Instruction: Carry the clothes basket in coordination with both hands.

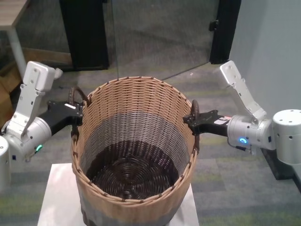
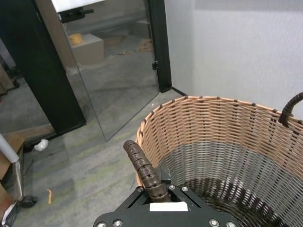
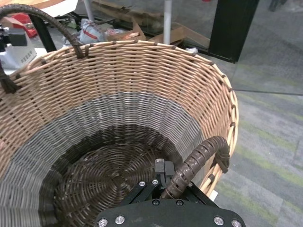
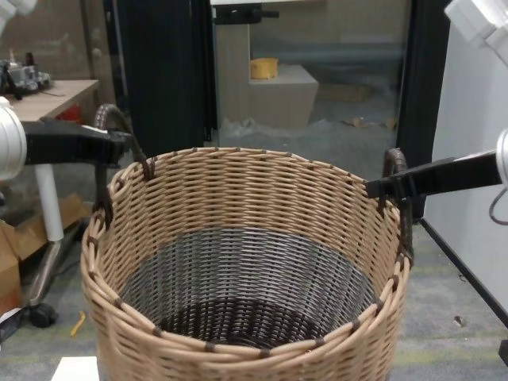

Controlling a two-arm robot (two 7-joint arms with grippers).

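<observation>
The big round basket [image 1: 134, 155] sits in the middle, right in front of the robot. The head view shows a white surface [image 1: 54, 197] under the bottom of the basket, but I cannot tell if the basket touches it. The basket is tan at the top, grey in the middle and dark brown at the bottom. Nothing is inside it.

The basket has two dark brown loop handles. The left handle [image 1: 75, 96] sticks up on the robot's left side of the rim. The right handle [image 1: 195, 120] is on the rim on the other side.

The left gripper [image 1: 77, 112] reaches in from the left. Its fingers are shut and hooked through the loop of the left handle. In the left wrist view the brown handle [image 2: 144, 170] curls up over the black gripper [image 2: 163, 198].

The right gripper [image 1: 194, 121] reaches in from the right. Its fingers are shut and hooked through the loop of the right handle. In the right wrist view the handle [image 3: 199, 163] bends up over the gripper [image 3: 163, 187].

In the chest view both black arms are held out flat, one at each side of the basket [image 4: 246, 262].

Behind the basket is a grey carpet floor [image 1: 155, 56] and a glass door with a black frame [image 1: 221, 30].
</observation>
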